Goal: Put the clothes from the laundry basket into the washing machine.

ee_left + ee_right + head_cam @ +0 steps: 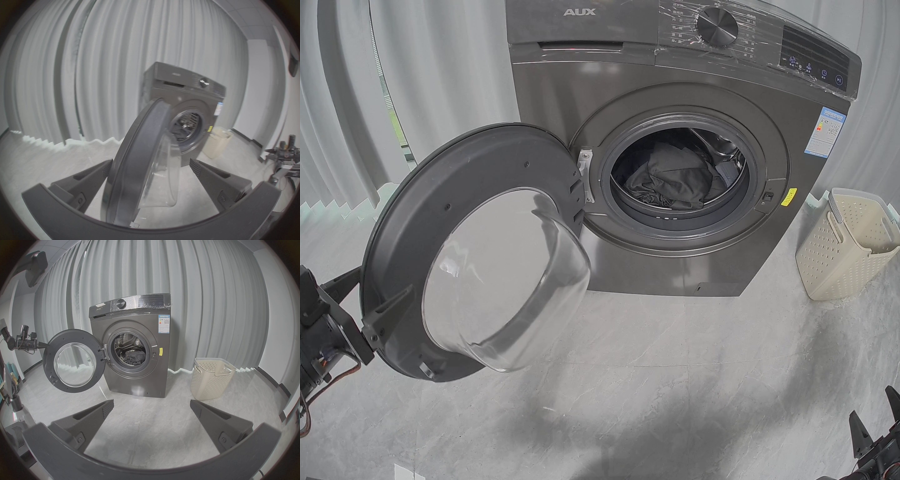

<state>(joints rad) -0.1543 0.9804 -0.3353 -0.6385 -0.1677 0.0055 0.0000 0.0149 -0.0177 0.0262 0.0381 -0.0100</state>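
The grey washing machine [687, 269] stands with its round door [481, 162] swung wide to the left. Dark clothes [669, 176] lie heaped inside the drum, also visible as clothes [133, 356] from farther off. The cream laundry basket [842, 262] sits on the floor to the right of the machine; no clothes show inside the basket [210, 378]. My left gripper [385, 280] is open at the door's outer rim, with the door [134, 162] edge-on between its fingers [90, 176]. My right gripper [872, 403] is low at the right, open and holding nothing [151, 401].
Pleated white curtains [444, 69] hang behind the machine. The grey tiled floor [687, 387] in front of the machine is bare. The open door's glass bowl [506, 281] bulges out over the floor on the left.
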